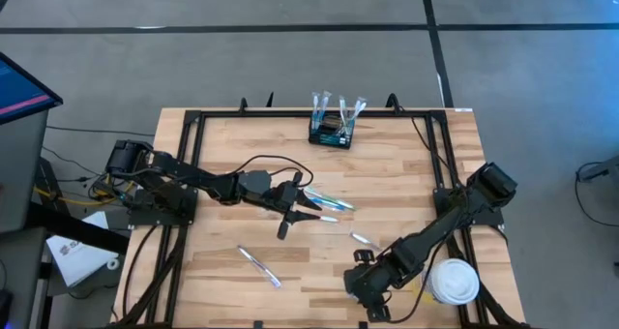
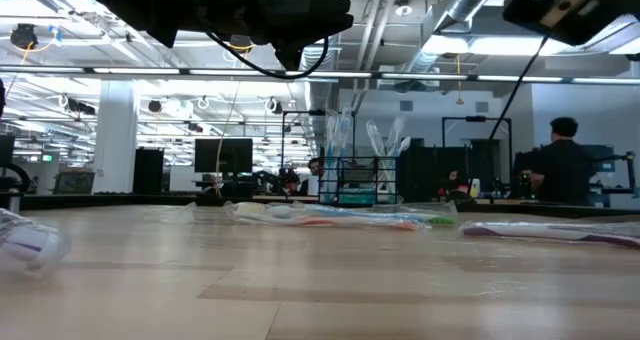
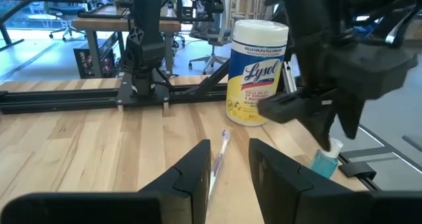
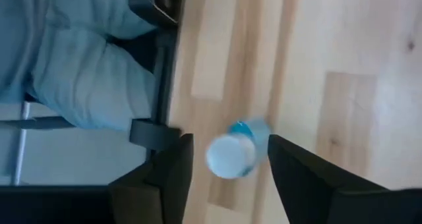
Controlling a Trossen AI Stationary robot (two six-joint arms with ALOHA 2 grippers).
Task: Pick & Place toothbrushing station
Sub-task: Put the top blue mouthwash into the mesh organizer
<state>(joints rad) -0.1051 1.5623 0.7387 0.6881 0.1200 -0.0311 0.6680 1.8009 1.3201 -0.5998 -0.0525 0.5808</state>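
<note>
Black wire mesh, judged light, stiff and best gripped by a rim wall, forms the toothbrushing station [image 1: 331, 133] on the bench [image 1: 211, 224], untouched while the left gripper [image 1: 311, 204] has jaws apart over a toothbrush [image 3: 218, 157] and the right gripper [image 4: 227, 178] has jaws apart astride a small blue bottle [image 4: 235, 149].

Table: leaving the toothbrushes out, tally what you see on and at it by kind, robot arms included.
Black mesh holder: 1
White-lidded wipes tub: 1
Small blue bottle: 1
Robot arms: 2, ending in the left gripper and the right gripper
Total: 5

Pale matt wooden tabletop [image 1: 387, 189], black wire-mesh toothbrushing station [image 1: 330, 134].
</note>
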